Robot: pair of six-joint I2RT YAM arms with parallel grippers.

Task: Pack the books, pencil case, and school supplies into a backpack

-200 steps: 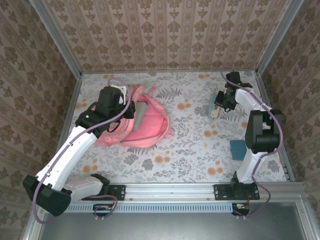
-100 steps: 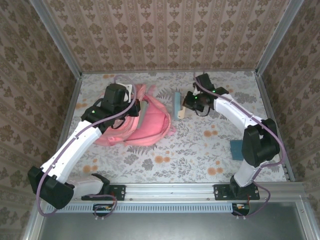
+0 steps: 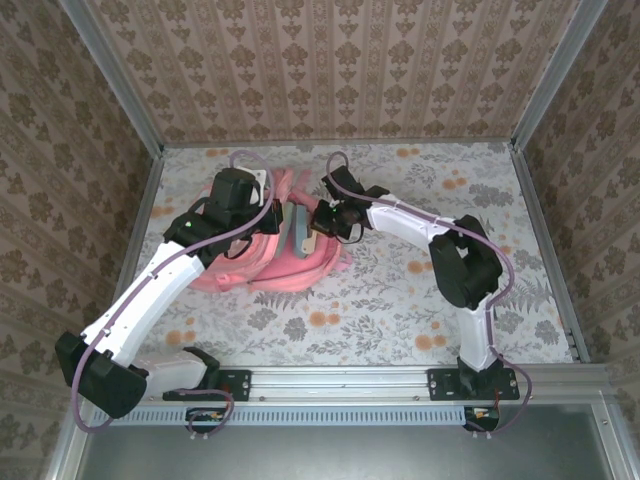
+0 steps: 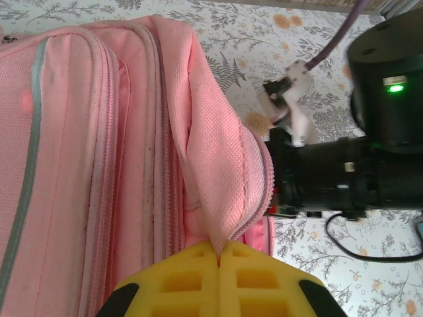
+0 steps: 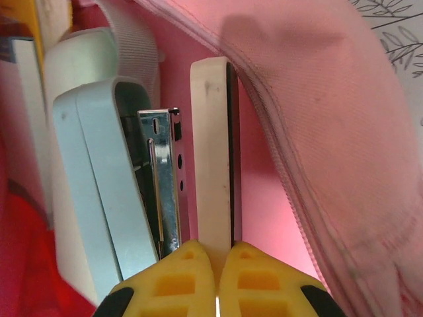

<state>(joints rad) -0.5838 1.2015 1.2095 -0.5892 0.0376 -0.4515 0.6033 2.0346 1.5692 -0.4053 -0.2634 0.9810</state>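
Reaching clear across the desk (image 3: 400, 300) in the last second, the right arm (image 3: 400, 217) has left the far right side, where it stood with its load, and now has the right fingers (image 5: 216, 254) inside the mouth of the backpack (image 3: 285, 268). They are pressed narrow on the whitish base of a light-blue stapler, held on edge and pointing down into the pink interior. The left arm (image 3: 150, 290) has hardly shifted over the same time. The left fingers (image 4: 221, 254) are pinched shut on a fold of the backpack's top flap, lifting it so the opening gapes.

Just beside the base, carried in with it, is the stapler's slotted bright-metal piece (image 5: 162, 185). Next to that is the stapler's light-blue body with its rounded corner. The stapler looks to be a late item: the carry is over, and what appears to remain is to lower it alongside the others, let go, and back out without snagging the flap.

The backpack lies left of centre on the desk, which is covered in a pale cloth printed with grey-green ferns and orange blossoms. Brown damask-patterned walls (image 3: 340, 70) close in three sides, with aluminium posts at the corners and a metal rail (image 3: 340, 380) along the near edge carrying both arm bases.
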